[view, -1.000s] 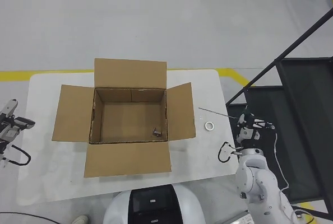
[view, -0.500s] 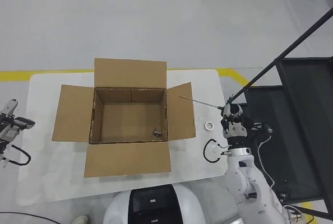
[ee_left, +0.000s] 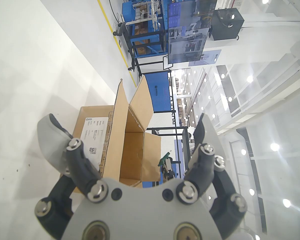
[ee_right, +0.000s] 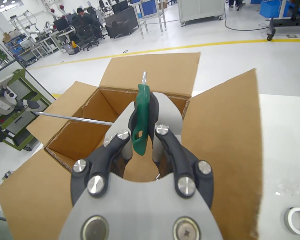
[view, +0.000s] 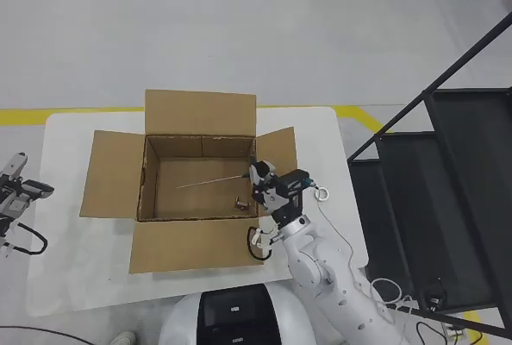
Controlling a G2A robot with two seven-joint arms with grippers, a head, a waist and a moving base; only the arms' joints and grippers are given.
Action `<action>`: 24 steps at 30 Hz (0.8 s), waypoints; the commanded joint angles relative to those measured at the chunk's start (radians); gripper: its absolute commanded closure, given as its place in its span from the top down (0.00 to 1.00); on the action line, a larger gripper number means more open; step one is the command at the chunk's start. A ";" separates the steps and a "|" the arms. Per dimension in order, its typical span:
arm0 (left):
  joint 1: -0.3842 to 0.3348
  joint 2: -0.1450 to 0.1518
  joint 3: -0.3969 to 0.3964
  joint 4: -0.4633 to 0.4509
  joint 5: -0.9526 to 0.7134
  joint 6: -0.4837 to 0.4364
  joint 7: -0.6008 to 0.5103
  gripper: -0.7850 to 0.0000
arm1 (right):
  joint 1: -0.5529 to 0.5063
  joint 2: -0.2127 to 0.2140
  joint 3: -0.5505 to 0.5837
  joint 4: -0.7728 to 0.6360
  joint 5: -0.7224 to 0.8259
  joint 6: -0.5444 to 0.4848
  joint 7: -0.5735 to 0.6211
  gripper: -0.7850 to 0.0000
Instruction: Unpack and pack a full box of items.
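We clamp the green-handled tool (ee_right: 140,126) in our right gripper (ee_right: 145,106) over the box (view: 196,205); our left gripper (ee_left: 125,123) gapes open off the table's (view: 325,138) left edge.

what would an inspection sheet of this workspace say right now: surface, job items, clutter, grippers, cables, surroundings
surface: white table, box near its middle.
job's things: open cardboard box, flaps spread; small metal part on its floor; green-handled tool, long shaft out over the box opening; white tape ring on the table beside the box.
clutter: nothing seen.
grippers: right gripper shut on the green-handled tool at the box's edge; left gripper open, holding nothing, by the table edge away from the box.
cables: black cable loop at the right arm; second black cable at the left arm.
surroundings: yellow floor line; black metal steps.
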 commanded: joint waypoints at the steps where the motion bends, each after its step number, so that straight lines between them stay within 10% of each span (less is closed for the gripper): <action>1: 0.000 0.000 0.000 0.000 0.000 0.000 0.000 1.00 | 0.046 -0.006 -0.026 0.049 -0.029 0.021 0.034 0.18; 5: 0.000 0.000 0.000 0.000 0.000 0.000 0.000 1.00 | 0.118 -0.023 -0.065 0.134 -0.003 0.035 0.051 0.40; 6: 0.000 0.000 0.000 0.000 0.000 0.000 0.000 1.00 | 0.131 -0.026 -0.074 0.149 0.007 0.036 0.053 0.91; 7: 0.000 0.000 0.000 0.000 0.000 0.000 0.000 1.00 | 0.141 -0.030 -0.082 0.161 0.017 0.034 0.055 1.00; 14: 0.000 0.000 0.000 0.000 0.000 0.000 0.000 1.00 | 0.147 -0.034 -0.084 0.166 0.029 -0.044 -0.021 1.00; 24: 0.000 0.000 0.000 0.000 0.000 0.000 0.000 1.00 | -0.058 0.017 0.213 -0.098 -0.050 0.000 -0.087 1.00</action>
